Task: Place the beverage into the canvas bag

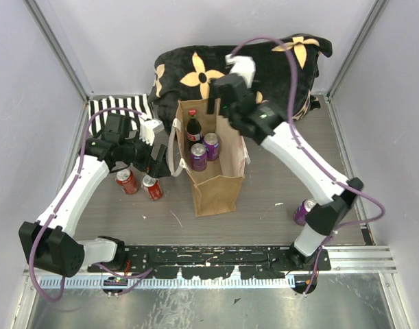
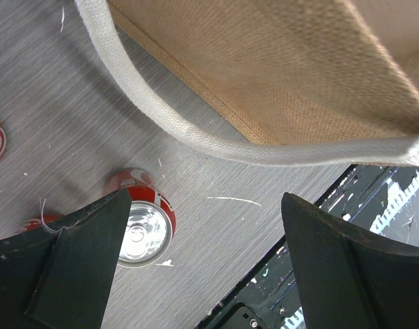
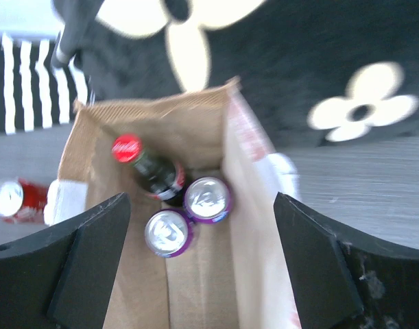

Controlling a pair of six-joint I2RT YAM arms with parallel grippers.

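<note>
While our right gripper point(image 3: 199, 233) hangs spread and empty over the tall tan canvas bag point(image 1: 212, 192), the upright purple beverage can point(image 1: 304, 211) stands by the near-right corner, nearest that arm; our left gripper point(image 2: 206, 205) gapes too.

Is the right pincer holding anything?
No, the right pincer is open and empty above the bag.
</note>
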